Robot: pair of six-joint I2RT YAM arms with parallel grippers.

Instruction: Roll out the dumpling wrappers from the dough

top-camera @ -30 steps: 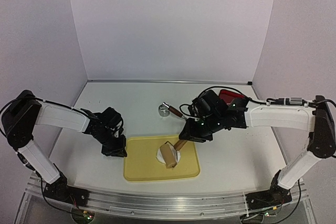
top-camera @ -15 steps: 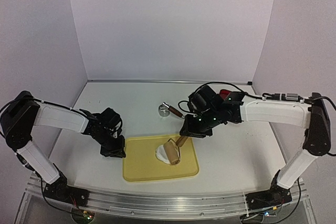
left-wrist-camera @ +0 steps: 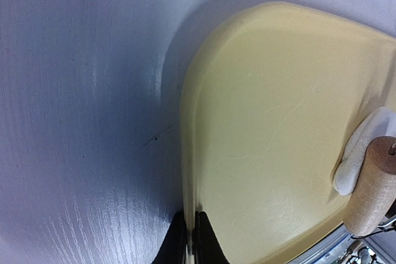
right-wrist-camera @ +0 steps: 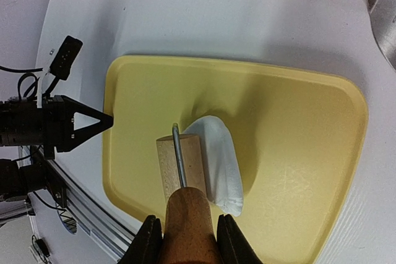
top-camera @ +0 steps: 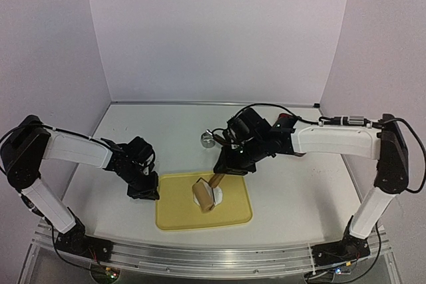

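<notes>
The dough [right-wrist-camera: 221, 160] is a soft white flattened lump in the middle of the yellow tray [right-wrist-camera: 297, 115]. A small wooden roller [right-wrist-camera: 179, 164] lies over the dough's left edge, and my right gripper [right-wrist-camera: 189, 238] is shut on its brown handle. From above, the roller [top-camera: 202, 193] covers most of the dough [top-camera: 215, 195], with the right gripper [top-camera: 229, 167] just behind it. My left gripper [left-wrist-camera: 190, 240] is shut on the tray's left rim [left-wrist-camera: 187, 171], also seen from above as the left gripper [top-camera: 148, 191]. No dumpling wrappers are in view.
A steel ring cutter [top-camera: 208, 140] sits on the table behind the tray [top-camera: 174, 212]. A red object [top-camera: 290, 122] lies behind the right arm. A metal tool [right-wrist-camera: 382, 10] lies beyond the tray's far corner. The table's near edge rail runs close to the tray.
The right arm has swung left, carrying the roller leftward across the dough. The left gripper has stayed on the tray's rim.
</notes>
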